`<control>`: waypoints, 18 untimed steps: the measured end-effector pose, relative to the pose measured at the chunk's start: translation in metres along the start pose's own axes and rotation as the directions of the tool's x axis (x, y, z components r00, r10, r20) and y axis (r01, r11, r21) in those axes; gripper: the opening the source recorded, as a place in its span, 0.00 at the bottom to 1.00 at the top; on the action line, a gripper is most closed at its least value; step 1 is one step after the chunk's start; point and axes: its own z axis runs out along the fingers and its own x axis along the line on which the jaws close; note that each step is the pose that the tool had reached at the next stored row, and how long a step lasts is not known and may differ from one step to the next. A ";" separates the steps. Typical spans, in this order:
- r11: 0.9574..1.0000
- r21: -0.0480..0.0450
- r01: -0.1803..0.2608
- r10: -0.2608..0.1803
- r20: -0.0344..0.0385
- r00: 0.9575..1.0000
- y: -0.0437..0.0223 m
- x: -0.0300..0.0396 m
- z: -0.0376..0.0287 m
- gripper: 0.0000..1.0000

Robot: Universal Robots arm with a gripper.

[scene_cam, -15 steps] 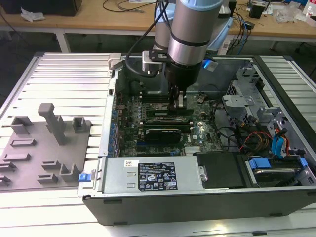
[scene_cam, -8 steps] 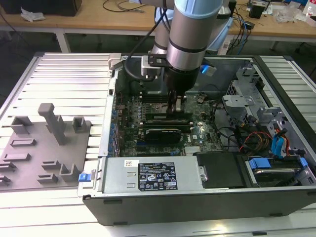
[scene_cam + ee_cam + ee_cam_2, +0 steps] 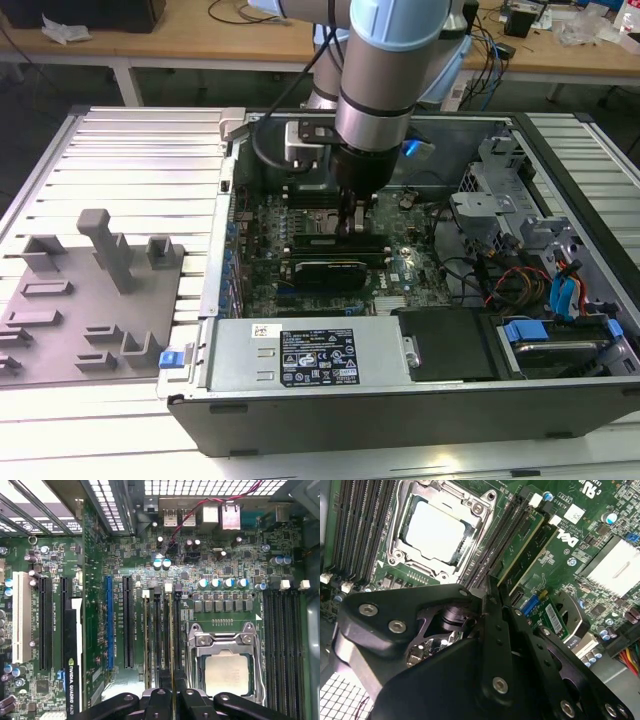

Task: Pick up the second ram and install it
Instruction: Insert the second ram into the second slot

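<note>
Robot arm reaches down into the open computer case in the middle of the exterior view. Its gripper sits low over the green board, just above the centre of the frame. A grey tray with pegs lies on the exterior view's left, well apart from the case.

In the second wrist view, the black fingers are squeezed onto the second ram. This thin green stick stands on its edge among the long black slots, just beside the silver CPU socket. Another green stick stands right next to it.

In the first wrist view, the stick shows as a thin line running away from the clenched fingers, between the socket and the blue slot. A black card sits farther off, past the blue slot.
</note>
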 end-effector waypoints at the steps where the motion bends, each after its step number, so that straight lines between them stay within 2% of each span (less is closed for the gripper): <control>1: 1.000 0.000 0.000 0.000 0.000 1.000 -0.0001 0.0000 0.0014 0.13; 15: 1.000 0.000 0.006 -0.006 -0.001 1.000 -0.0004 0.0003 0.0095 0.13; 18: 1.000 0.000 0.006 -0.006 0.000 1.000 0.0027 0.0003 0.0100 0.13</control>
